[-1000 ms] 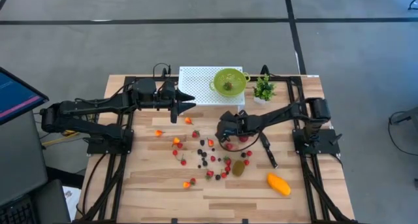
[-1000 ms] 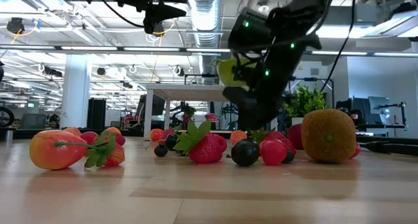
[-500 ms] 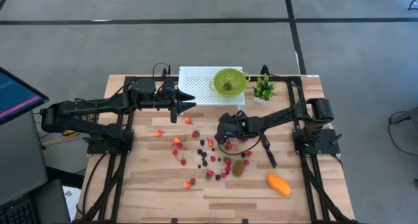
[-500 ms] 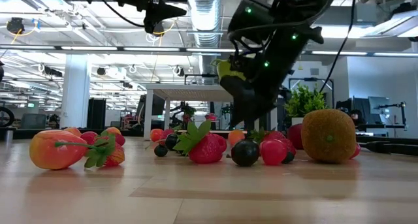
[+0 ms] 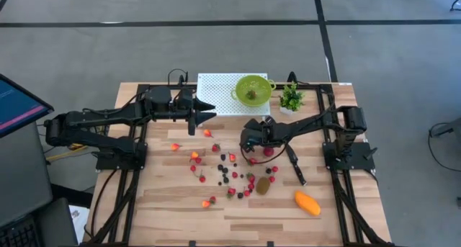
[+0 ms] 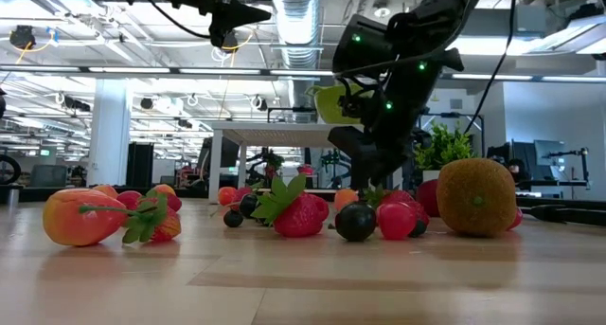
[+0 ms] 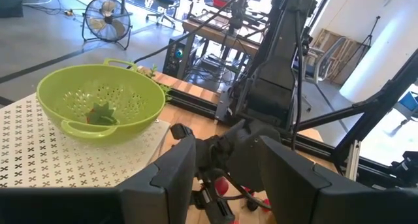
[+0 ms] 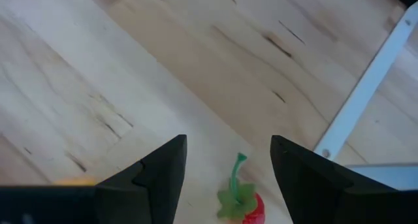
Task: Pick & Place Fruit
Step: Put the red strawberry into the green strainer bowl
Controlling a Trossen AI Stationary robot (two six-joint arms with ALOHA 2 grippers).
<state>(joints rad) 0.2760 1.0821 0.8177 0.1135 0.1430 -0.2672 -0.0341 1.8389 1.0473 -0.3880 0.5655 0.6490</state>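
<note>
Fruit [image 5: 232, 176] scattered mid-table | R gripper [image 5: 247, 150] fingers spread, over strawberry [image 8: 243, 204] | L gripper [image 5: 209, 111] fingers apart, empty

An open industrial lab — exposed ceiling ducts [image 6: 301, 8], workbenches [image 6: 270, 134], a floor fan [image 7: 103, 21].

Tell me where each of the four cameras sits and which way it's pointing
High: overhead, straight down; both arms, fruit, colander.
Low: table height, level across; kiwi, right arm above.
Left wrist: behind left pincer, facing the colander and right arm.
Right wrist: behind right pincer, facing the table, a strawberry between its open fingers.
High and left wrist share the colander.
</note>
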